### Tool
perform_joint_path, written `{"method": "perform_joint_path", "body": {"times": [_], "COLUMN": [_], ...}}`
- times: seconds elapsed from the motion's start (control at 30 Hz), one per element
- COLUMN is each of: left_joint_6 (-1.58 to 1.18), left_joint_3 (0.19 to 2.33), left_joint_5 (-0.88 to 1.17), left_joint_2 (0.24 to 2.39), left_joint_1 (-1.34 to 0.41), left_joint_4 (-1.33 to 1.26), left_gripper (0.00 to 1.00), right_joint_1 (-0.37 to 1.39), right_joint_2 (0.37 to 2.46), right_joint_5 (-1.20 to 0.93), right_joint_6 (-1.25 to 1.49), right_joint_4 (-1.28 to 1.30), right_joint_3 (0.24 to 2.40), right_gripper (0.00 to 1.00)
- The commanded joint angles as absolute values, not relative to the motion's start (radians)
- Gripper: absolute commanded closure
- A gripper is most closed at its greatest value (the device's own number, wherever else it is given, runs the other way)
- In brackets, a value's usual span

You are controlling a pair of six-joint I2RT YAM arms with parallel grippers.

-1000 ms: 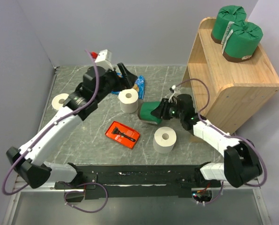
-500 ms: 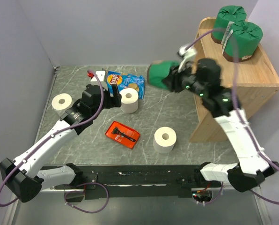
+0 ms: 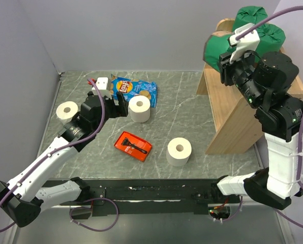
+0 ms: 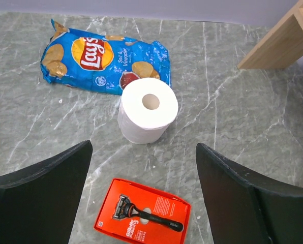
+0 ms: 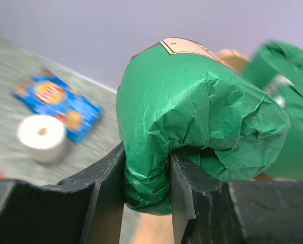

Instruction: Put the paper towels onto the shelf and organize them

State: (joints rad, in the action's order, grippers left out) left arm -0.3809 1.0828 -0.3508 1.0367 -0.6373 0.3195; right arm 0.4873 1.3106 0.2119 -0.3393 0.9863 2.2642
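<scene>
Abt halfway: 2 green rolls (image 3: 253,19) on shelf (image 3: 228,114) top, R gripper (image 5: 146,170) clamped on 3rd green roll (image 3: 214,48) high at shelf's left edge, 3 white rolls (image 3: 179,151) left on table (image 3: 192,96), L gripper (image 4: 144,150) wide open, empty.

Your left gripper (image 4: 144,148) reaches toward 11 o'clock, fingers spread wide. Your right gripper (image 5: 147,170), raised high at 2 o'clock, pinches a green-wrapped roll (image 5: 192,117).
</scene>
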Motion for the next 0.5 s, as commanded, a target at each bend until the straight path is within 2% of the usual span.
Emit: {"method": "perform_joint_path", "body": {"times": [0.0,0.47], "left_joint_6": [-0.364,-0.364], "left_joint_3": [1.086,1.089], "left_joint_5": [-0.373,-0.371], "left_joint_2": [1.025,1.031], "left_joint_1": [-0.637,-0.635], "left_joint_4": [0.284,0.284], "left_gripper": [0.11,0.1], "right_joint_1": [0.48,0.459], "right_joint_2": [1.272,1.233], "right_joint_5": [0.454,0.612], "right_joint_6": [-0.477,-0.5], "right_joint_4": [0.96,0.979], "right_joint_3": [2.215,2.175], "right_gripper": [0.73,0.7]}}
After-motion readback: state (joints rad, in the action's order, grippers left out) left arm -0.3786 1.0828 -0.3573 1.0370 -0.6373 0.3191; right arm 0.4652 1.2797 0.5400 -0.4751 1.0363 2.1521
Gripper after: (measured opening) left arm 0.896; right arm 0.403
